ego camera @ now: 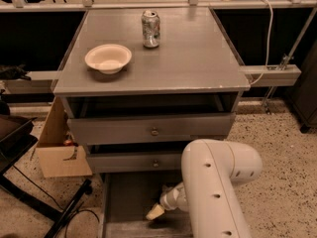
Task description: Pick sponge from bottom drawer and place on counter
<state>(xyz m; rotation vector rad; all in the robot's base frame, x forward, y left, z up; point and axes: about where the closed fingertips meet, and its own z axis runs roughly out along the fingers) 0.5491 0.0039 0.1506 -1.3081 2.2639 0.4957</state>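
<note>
Grey counter (198,58) up top bears a bowl (108,58) and a can (150,29). Below, the white arm (218,182) slants down-left into the open bottom drawer (126,197), its pincer (155,211) near the floor. I cannot tell its grip. The sponge is hidden.

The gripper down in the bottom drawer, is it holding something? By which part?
It cannot be told. The gripper is down inside the bottom drawer, the arm hides much of it, and no sponge shows.
</note>
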